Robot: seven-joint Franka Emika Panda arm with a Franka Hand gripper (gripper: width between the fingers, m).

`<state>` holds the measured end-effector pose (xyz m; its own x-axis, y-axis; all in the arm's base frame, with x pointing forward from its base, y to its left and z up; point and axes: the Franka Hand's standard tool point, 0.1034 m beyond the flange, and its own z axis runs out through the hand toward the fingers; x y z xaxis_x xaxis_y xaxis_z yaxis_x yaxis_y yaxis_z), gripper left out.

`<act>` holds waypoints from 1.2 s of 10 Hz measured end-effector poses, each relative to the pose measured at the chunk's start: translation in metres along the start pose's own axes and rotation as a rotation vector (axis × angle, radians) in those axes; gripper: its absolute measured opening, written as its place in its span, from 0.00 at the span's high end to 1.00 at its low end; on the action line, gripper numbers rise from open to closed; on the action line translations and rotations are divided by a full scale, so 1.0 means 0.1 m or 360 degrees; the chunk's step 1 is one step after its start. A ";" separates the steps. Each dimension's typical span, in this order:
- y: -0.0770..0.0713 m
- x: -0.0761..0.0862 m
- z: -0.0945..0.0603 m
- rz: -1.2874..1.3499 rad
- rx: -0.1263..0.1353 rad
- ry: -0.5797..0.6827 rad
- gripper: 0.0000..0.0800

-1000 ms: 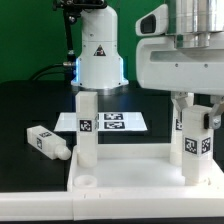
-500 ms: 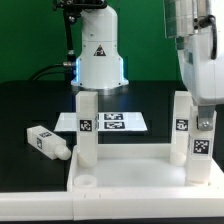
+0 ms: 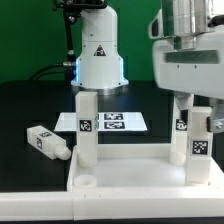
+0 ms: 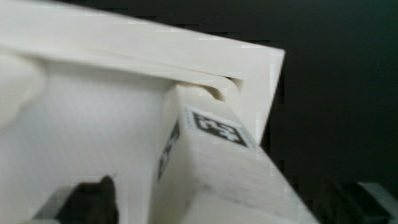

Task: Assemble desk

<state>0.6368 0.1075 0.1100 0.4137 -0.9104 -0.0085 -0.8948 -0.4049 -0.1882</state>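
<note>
The desk's white rimmed panel (image 3: 130,172) lies at the front of the table. One leg (image 3: 88,125) stands upright on it at the exterior view's left. On the right stand two tagged legs, a rear one (image 3: 183,128) and a front one (image 3: 203,150). My gripper (image 3: 197,106) hangs over the tops of this right pair. In the wrist view a tagged leg (image 4: 222,165) rises from a corner of the panel (image 4: 107,90) between my fingers. A dark fingertip (image 4: 89,203) stands apart from it, so the jaws are open. Another leg (image 3: 47,143) lies loose on the table.
The marker board (image 3: 112,122) lies flat on the black table behind the panel. The robot's white base (image 3: 100,55) stands behind it. A round corner hole (image 3: 88,183) at the panel's front left has nothing in it.
My wrist has turned above the right-hand legs, away and then back. The jaws have widened off the leg. The front right-hand leg has turned in place. Panel, other standing legs and loose leg have not moved.
</note>
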 end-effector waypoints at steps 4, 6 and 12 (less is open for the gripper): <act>-0.01 0.01 -0.01 -0.0488 -0.0019 0.0023 0.19; -0.06 -0.07 -0.01 -0.1262 -0.0068 0.0077 0.19; -0.02 -0.04 0.00 -0.0728 -0.0079 0.0081 0.64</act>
<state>0.6371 0.1118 0.1103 0.7601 -0.6399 0.1129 -0.6299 -0.7683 -0.1138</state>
